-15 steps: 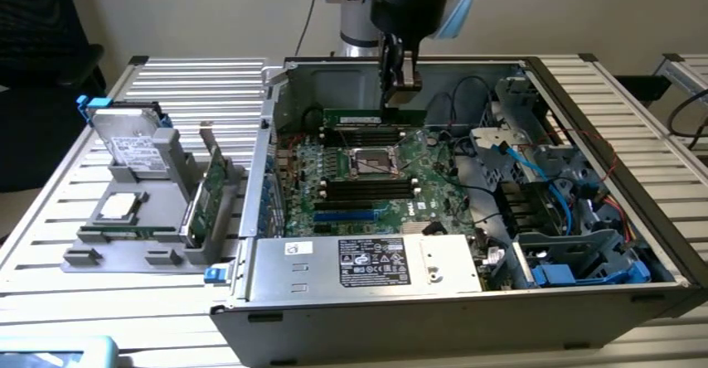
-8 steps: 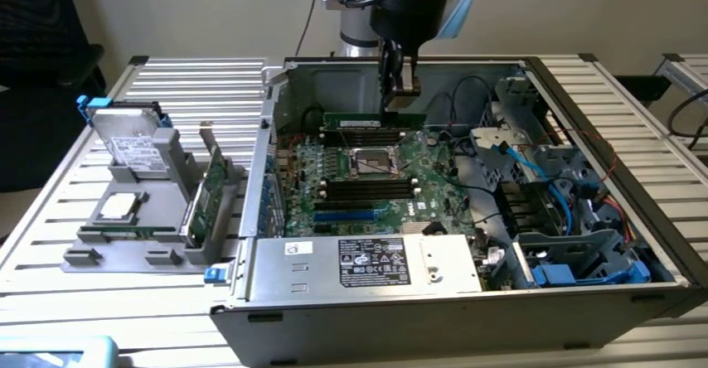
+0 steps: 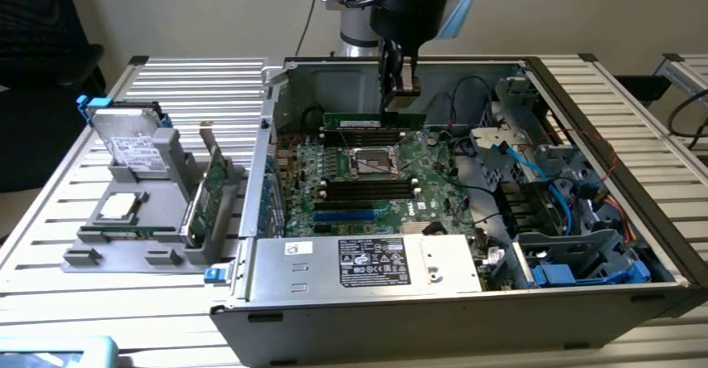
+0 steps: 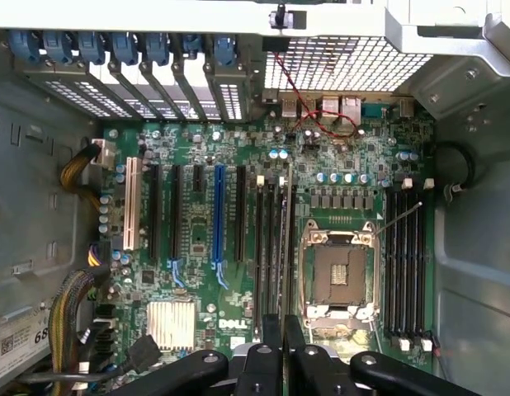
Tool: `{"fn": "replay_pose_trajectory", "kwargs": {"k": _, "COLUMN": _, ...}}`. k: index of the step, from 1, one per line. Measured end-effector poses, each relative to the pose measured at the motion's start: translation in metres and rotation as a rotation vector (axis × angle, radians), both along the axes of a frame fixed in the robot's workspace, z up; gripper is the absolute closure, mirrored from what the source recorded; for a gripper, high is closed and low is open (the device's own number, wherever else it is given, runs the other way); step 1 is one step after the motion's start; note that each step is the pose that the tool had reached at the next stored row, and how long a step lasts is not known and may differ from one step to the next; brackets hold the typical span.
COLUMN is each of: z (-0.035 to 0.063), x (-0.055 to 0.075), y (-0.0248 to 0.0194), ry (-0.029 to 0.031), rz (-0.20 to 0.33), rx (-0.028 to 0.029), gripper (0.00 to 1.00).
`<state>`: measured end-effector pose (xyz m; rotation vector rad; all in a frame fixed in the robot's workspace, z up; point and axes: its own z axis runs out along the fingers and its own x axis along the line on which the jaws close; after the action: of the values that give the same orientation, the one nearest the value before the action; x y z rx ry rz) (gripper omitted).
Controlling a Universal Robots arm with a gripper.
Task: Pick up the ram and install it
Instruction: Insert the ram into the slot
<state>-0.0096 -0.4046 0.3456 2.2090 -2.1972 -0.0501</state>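
We are noting black memory slots (image 4: 403, 256) flanking the CPU socket (image 4: 337, 276); the gripper (image 4: 283, 323) is clenching the ram (image 3: 370, 122), a thin green pale-labelled stick beside that socket

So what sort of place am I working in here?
Most likely a computer assembly or repair bench: an open desktop PC case with its motherboard bare, on a slatted metal table, beside a grey fixture holding spare parts.

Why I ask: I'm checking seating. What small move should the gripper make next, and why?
Probably ease straight down. The gripper looks shut on the ram, which stands upright along the memory slots beside the CPU socket; whether it is seated I cannot tell.
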Motion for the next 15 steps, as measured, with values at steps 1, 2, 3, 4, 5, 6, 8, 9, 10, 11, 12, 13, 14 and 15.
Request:
{"fn": "replay_pose_trajectory", "kwargs": {"k": 1, "z": -0.0002, "x": 0.0, "y": 0.0001, "ry": 0.0, "rz": 0.0, "rx": 0.0, "gripper": 0.87}}
{"fn": "replay_pose_trajectory", "kwargs": {"k": 2, "z": -0.0003, "x": 0.0, "y": 0.0002, "ry": -0.0001, "rz": 0.0, "rx": -0.0001, "gripper": 0.87}}
{"fn": "replay_pose_trajectory", "kwargs": {"k": 3, "z": -0.0003, "x": 0.0, "y": 0.0002, "ry": -0.0001, "rz": 0.0, "rx": -0.0005, "gripper": 0.87}}
{"fn": "replay_pose_trajectory", "kwargs": {"k": 4, "z": -0.0004, "x": 0.0, "y": 0.0002, "ry": -0.0001, "rz": 0.0, "rx": -0.0007, "gripper": 0.87}}
{"fn": "replay_pose_trajectory", "kwargs": {"k": 5, "z": -0.0009, "x": 0.0, "y": 0.0006, "ry": -0.0001, "rz": 0.0, "rx": -0.0016, "gripper": 0.87}}
{"fn": "replay_pose_trajectory", "kwargs": {"k": 6, "z": -0.0017, "x": 0.0, "y": 0.0014, "ry": -0.0001, "rz": 0.0, "rx": -0.0025, "gripper": 0.87}}
{"fn": "replay_pose_trajectory", "kwargs": {"k": 8, "z": -0.0035, "x": 0.0, "y": 0.0034, "ry": -0.0001, "rz": 0.0, "rx": -0.0052, "gripper": 0.87}}
{"fn": "replay_pose_trajectory", "kwargs": {"k": 9, "z": -0.0047, "x": 0.0, "y": 0.0047, "ry": -0.0001, "rz": 0.0, "rx": -0.0062, "gripper": 0.87}}
{"fn": "replay_pose_trajectory", "kwargs": {"k": 10, "z": -0.0059, "x": 0.0, "y": 0.0059, "ry": -0.0002, "rz": 0.0, "rx": -0.0078, "gripper": 0.87}}
{"fn": "replay_pose_trajectory", "kwargs": {"k": 11, "z": -0.0069, "x": 0.0, "y": 0.0068, "ry": -0.0001, "rz": 0.001, "rx": -0.0102, "gripper": 0.87}}
{"fn": "replay_pose_trajectory", "kwargs": {"k": 12, "z": -0.0081, "x": 0.0, "y": 0.0071, "ry": -0.0001, "rz": 0.001, "rx": -0.012, "gripper": 0.87}}
{"fn": "replay_pose_trajectory", "kwargs": {"k": 13, "z": -0.0094, "x": 0.0, "y": 0.0071, "ry": -0.0001, "rz": 0.001, "rx": -0.0122, "gripper": 0.87}}
{"fn": "replay_pose_trajectory", "kwargs": {"k": 14, "z": -0.0106, "x": 0.0, "y": 0.0072, "ry": -0.0001, "rz": 0.001, "rx": -0.0124, "gripper": 0.87}}
{"fn": "replay_pose_trajectory", "kwargs": {"k": 15, "z": -0.012, "x": 0.0, "y": 0.0071, "ry": -0.0001, "rz": 0.001, "rx": -0.0124, "gripper": 0.87}}
